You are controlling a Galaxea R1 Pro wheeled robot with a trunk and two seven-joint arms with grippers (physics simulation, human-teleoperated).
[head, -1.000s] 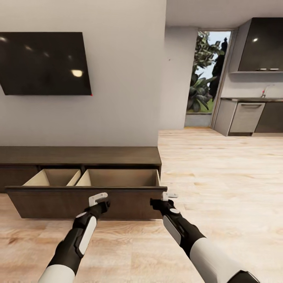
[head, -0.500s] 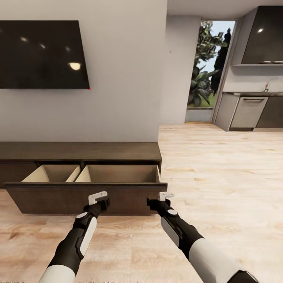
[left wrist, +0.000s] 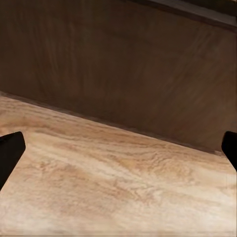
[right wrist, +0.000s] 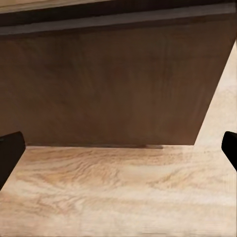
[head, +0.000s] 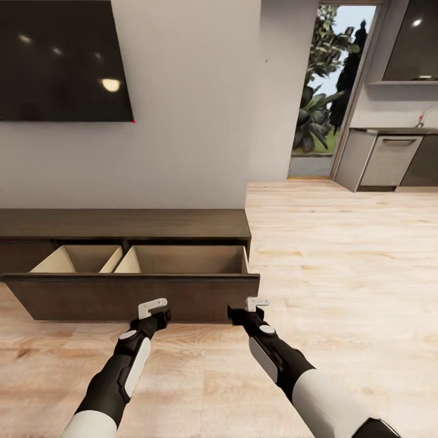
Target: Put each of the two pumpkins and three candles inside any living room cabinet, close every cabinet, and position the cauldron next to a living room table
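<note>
the cabinet stood with its drawer pulled out and bare inside – likely ready for loading – while the left gripper and right gripper hung just before it, fingers spread, holding nothing.

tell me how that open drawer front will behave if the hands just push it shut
The drawer front is a long flat rigid panel, so it should slide rather than flex. It spans two compartments, so a one-sided push might skew it; both hands, left hand and right hand, sit near it. Its handleless face probably offers little grip.
</note>
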